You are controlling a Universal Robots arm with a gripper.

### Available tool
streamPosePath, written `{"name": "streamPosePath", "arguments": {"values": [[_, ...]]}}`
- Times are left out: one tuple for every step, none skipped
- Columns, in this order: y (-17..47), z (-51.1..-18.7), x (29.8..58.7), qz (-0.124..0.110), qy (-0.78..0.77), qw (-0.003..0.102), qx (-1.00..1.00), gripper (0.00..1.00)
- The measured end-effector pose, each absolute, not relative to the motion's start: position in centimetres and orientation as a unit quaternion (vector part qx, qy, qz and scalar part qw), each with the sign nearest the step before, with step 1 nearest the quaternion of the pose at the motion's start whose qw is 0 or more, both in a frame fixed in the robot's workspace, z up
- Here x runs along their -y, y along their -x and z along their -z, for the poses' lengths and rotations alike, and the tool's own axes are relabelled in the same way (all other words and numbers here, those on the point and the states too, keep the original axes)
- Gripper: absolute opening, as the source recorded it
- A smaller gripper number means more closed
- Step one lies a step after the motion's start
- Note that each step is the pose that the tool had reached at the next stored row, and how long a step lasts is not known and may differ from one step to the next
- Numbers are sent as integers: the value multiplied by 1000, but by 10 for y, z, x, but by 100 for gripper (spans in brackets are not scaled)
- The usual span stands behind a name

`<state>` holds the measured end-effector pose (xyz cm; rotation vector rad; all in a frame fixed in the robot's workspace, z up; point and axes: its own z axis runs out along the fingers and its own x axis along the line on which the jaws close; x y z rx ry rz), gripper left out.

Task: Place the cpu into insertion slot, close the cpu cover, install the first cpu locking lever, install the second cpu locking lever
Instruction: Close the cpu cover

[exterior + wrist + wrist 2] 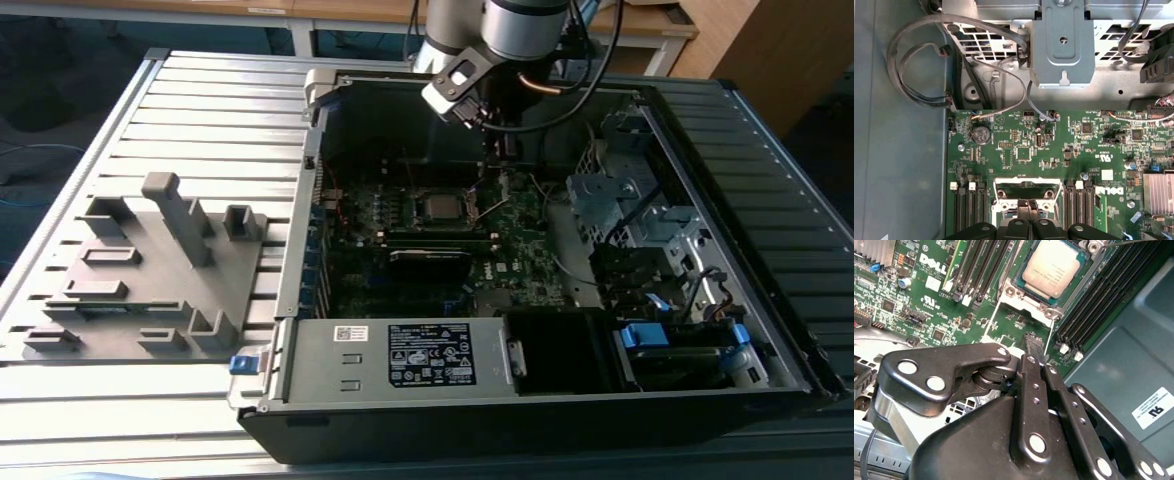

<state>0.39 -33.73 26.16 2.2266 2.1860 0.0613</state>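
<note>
Hand (1033,342) pinched closed, empty, near cpu (1055,267); cpu cover (1026,296) around it, far edge cut off.

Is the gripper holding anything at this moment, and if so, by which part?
Nothing is held. The gripper is shut on nothing; the cpu sits apart from it on the motherboard.

Arm (514,30) hangs over the open computer case (534,400), claw (506,155) just beyond the cpu (441,207) on the green board (521,265); grey fixture (147,270) at the exterior view's left.
</note>
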Motion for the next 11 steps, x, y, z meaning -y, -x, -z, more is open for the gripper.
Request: {"name": "streamPosePath", "arguments": {"values": [[-5,-262,337,-20,-713,10,-700,11],[-7,-262,337,-20,-713,10,-700,11],[-8,-262,337,-20,-713,10,-700,11],[-10,-261,337,-20,-713,10,-700,11],[-12,-261,337,-20,-713,10,-700,11],[-13,-261,337,-20,-713,10,-700,11],[-15,-261,337,-20,-713,10,-700,11],[-16,-261,337,-20,-713,10,-700,11],[-18,-261,337,-20,-713,10,-700,11],[-20,-261,337,-20,-713,10,-700,11],[-21,-261,337,-20,-713,10,-700,11]]}}
